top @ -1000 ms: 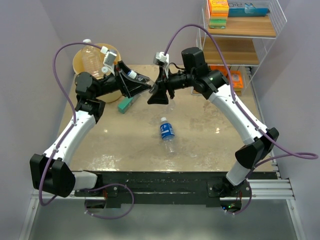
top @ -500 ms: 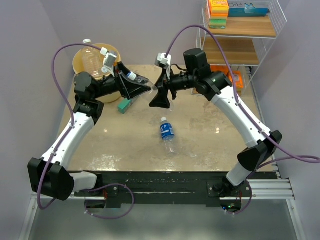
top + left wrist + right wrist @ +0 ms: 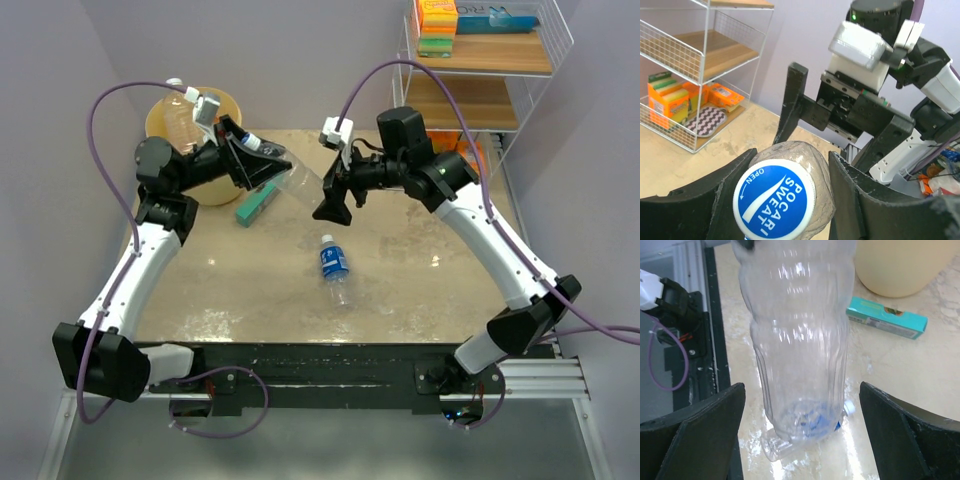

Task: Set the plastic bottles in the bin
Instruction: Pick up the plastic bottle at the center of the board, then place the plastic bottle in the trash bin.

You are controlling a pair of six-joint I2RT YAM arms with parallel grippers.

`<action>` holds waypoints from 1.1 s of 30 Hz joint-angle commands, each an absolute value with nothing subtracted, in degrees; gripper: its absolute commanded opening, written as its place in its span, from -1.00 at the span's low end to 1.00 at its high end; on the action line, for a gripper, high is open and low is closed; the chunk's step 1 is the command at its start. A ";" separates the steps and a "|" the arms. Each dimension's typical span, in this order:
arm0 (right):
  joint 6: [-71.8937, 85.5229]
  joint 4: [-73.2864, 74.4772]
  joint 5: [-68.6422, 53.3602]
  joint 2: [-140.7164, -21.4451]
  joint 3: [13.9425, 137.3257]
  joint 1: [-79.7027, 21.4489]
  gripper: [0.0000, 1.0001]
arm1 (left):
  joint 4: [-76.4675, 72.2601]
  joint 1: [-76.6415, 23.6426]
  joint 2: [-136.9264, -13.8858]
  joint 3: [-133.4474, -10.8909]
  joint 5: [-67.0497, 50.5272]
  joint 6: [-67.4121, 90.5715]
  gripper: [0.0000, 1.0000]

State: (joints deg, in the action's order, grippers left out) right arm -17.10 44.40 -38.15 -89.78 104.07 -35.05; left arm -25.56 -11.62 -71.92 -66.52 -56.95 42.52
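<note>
At the upper left of the overhead view the bin [image 3: 155, 120] holds a white-capped bottle [image 3: 182, 118]; the left arm [image 3: 135, 270] climbs from the lower left corner, bends beside the bin and reaches right; the left gripper [image 3: 270, 165] is clenched on the blue-capped neck of a clear Pocari Sweat bottle [image 3: 300, 183], held above the table, its base pointing right and slightly down; below it lies a teal box [image 3: 257, 205]; at centre the right gripper [image 3: 332, 208] stands spread wide, its fingers [image 3: 690, 435] flanking the bottle's base without touching it; a blue-labelled bottle [image 3: 335, 265] lies on the table just below; the right arm [image 3: 490, 235] arches in from the lower right. A second ago the right gripper was closed against the left one over this bottle; it has since let go and backed right, while the left arm has drawn up and left toward the bin.
</note>
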 commanded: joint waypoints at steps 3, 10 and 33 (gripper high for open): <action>-19.77 43.51 -30.07 -83.94 99.85 -35.33 0.98 | -24.17 -9.32 -70.75 -71.80 -54.76 40.78 -1.00; -21.18 42.02 -22.70 -79.20 95.20 -35.33 0.98 | -22.33 -5.45 -71.10 -74.44 -53.35 37.36 -1.00; -20.74 39.20 -9.93 -73.13 86.66 -34.89 0.98 | 2.28 -1.76 -78.83 -97.73 -27.00 16.09 -1.00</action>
State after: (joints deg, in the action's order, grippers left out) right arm -21.04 41.93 -11.64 -75.26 87.15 -35.22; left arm -1.80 -2.39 -76.58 -93.17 -35.29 21.91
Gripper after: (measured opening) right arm 0.986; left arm 0.605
